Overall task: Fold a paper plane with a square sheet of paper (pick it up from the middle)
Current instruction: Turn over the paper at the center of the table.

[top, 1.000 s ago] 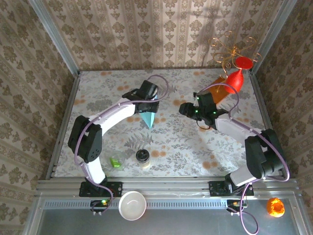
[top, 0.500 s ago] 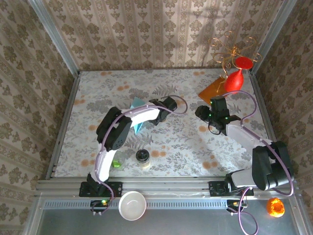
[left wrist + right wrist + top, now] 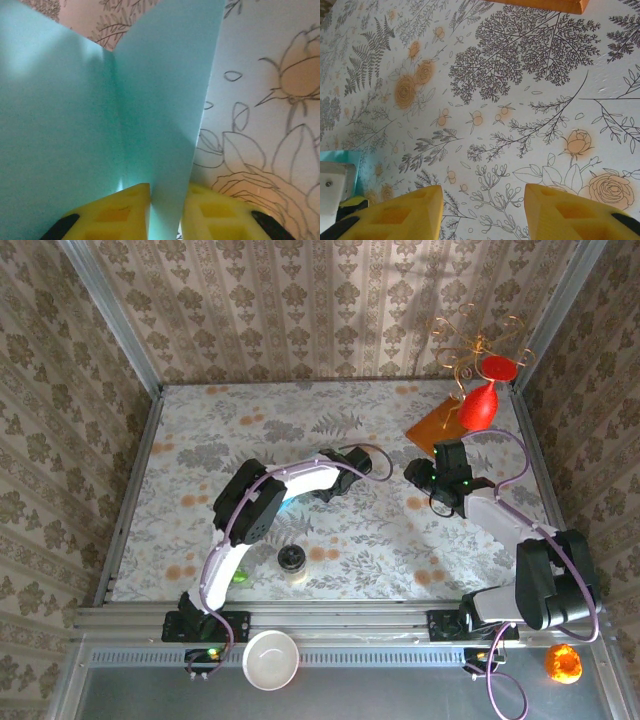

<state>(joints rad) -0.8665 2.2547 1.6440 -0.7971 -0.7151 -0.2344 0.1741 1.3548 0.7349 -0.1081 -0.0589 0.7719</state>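
Left wrist view: showing creased square sheet of paper [image 3: 75, 125] standing upright.
Left gripper [image 3: 167, 200]: straddling it, jaws narrowly parted, hold unclear.
Right gripper [image 3: 480, 210]: hovering half open, empty.
Progress: looking early, one crease showing.

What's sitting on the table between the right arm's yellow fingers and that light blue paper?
Nothing. In the right wrist view, bare flowered tablecloth stretches from the right fingers to the light blue paper at the left edge.

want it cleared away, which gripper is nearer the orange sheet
Right. The right gripper is just short of the orange sheet; the left gripper is farther left, with the light blue paper between its fingers.
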